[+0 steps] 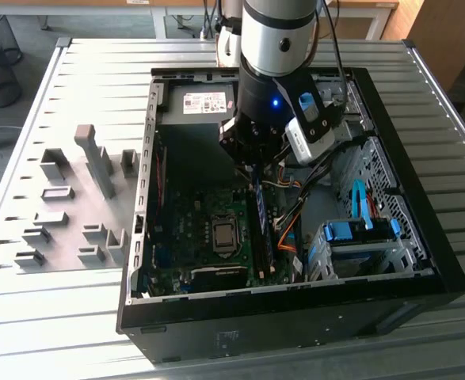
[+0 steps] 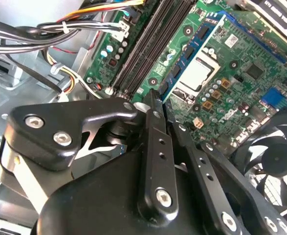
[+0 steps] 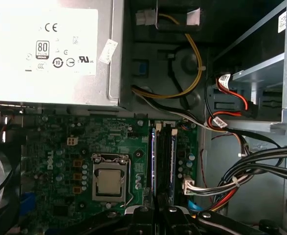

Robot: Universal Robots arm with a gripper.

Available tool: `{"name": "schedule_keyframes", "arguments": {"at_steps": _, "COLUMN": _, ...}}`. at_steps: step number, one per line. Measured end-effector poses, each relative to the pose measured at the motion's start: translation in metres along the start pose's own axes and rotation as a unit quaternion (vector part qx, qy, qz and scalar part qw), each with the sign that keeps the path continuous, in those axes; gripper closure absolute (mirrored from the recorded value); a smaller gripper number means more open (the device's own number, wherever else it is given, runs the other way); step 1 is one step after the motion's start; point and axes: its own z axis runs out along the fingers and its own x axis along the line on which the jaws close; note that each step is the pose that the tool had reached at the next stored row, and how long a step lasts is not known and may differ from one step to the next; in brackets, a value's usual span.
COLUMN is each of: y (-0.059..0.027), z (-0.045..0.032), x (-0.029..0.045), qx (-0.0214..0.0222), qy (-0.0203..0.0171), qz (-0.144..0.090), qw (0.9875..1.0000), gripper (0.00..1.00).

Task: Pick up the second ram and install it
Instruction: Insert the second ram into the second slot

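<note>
My gripper [image 1: 253, 162] hangs inside the open computer case [image 1: 422, 261], directly above the motherboard [image 1: 186, 229]. In the second wrist view my fingers [image 2: 155, 147] stand drawn close together, tips just over the memory slots [image 2: 153, 44]; the second ram is pinched between them. The second ram [image 3: 154, 156] is held on edge in my gripper, above the memory slots beside the processor socket [image 3: 108, 181] on the motherboard, with another stick [image 3: 172, 164] just beside it on the far side from the socket. In the exterior view the blue stick [image 1: 259, 229] runs along the motherboard's edge, below my gripper. The power supply [image 3: 45, 49] lies beyond the motherboard.
</note>
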Motion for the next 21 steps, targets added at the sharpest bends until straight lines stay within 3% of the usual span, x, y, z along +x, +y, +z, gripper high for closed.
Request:
{"name": "schedule_keyframes", "arguments": {"at_steps": 11, "y": 0.0, "z": 0.001, "x": 0.0, "qx": 0.0008, "qy": -0.0001, "qz": 0.0, "qw": 1.0, "gripper": 0.86}}
{"name": "schedule_keyframes", "arguments": {"at_steps": 21, "y": -0.0016, "z": 0.0185, "x": -0.0017, "qx": 0.0009, "qy": 0.0014, "qz": 0.001, "qw": 1.0, "gripper": 0.86}}
